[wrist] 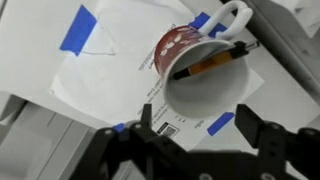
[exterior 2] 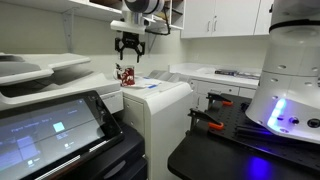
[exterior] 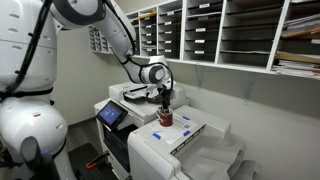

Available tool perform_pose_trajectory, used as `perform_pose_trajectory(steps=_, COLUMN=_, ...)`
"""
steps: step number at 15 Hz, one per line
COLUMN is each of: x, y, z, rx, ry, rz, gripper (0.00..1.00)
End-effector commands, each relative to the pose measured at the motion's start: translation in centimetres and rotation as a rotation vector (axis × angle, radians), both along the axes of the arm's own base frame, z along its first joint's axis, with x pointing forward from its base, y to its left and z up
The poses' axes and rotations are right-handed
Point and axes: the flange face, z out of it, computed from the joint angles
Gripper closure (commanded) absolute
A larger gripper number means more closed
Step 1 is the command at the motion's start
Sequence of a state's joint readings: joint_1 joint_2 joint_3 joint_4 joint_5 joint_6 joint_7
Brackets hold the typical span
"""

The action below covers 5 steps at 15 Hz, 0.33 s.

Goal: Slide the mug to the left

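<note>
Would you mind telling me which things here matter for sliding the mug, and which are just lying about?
For the job: mug, open gripper, white printer.
Lying about: taped paper, pen or pencil in the mug, wall shelves, touchscreen.

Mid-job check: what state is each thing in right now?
Mug: upright, mouth up, not gripped.
Gripper: open, hovering above the mug.
Paper: flat, held down with blue tape.
Printer screen: lit.
</note>
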<state>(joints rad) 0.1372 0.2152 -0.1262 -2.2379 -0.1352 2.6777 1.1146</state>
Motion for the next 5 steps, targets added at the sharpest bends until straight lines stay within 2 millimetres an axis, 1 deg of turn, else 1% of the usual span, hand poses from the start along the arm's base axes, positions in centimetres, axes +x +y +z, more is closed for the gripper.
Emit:
perform_pose_trajectory(steps=1, x=-1.4, y=-0.4, z=3.4, rx=-0.022, ry=0.042, rz=0.095, gripper=0.0)
perform_pose_trajectory(steps=3, x=-1.8, y=-0.4, z=5.1, rx=-0.029, ry=0.072, rz=0.149, gripper=0.0)
perform_pose_trajectory(steps=5, x=-2.2, y=-0.2, z=6.0, rx=-0.068, ry=0.103, rz=0.203, gripper=0.0)
